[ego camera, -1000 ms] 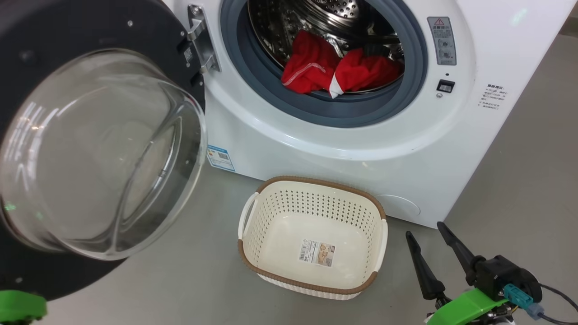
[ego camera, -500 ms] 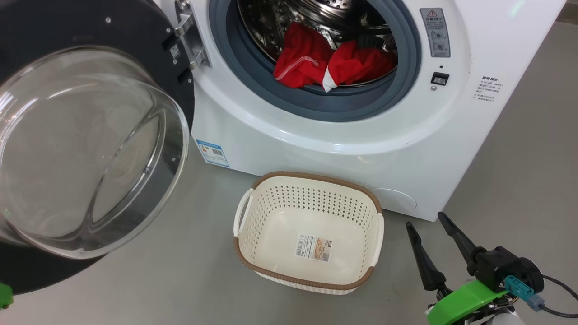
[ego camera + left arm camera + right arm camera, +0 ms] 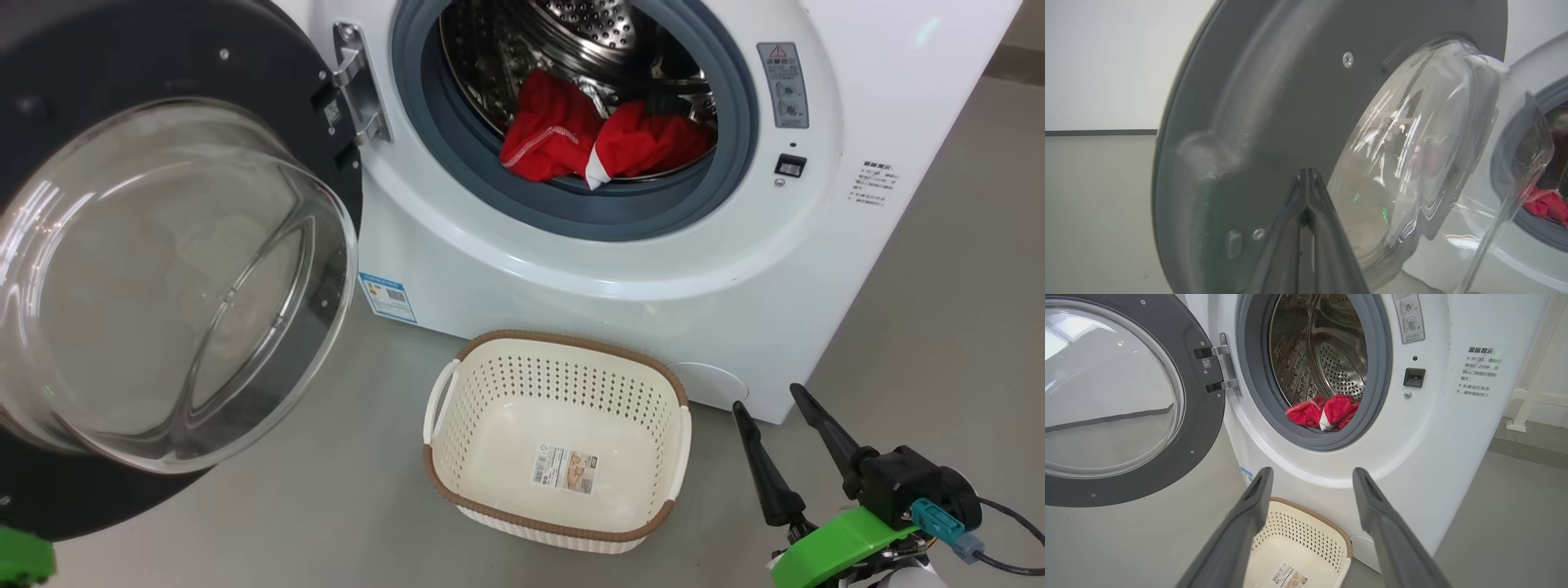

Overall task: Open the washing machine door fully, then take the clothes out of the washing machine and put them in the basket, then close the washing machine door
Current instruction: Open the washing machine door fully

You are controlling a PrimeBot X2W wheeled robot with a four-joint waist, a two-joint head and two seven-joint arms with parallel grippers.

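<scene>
Left gripper (image 3: pixel 1307 173) closed tight, holding nothing, tips by the washing machine door (image 3: pixel 163 278), swung wide at 9 o'clock | right gripper (image 3: pixel 767 400) spread wide, empty, 4 o'clock of basket (image 3: pixel 563 380) | clothes (image 3: pixel 604 143) inside washing machine (image 3: pixel 571 269), 12 o'clock of basket | step: door-opening looks about done | next: reach in for clothes.

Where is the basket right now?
In the head view the basket stands empty on the floor at lower centre, just in front of the washing machine, with the right hand to its right.
</scene>
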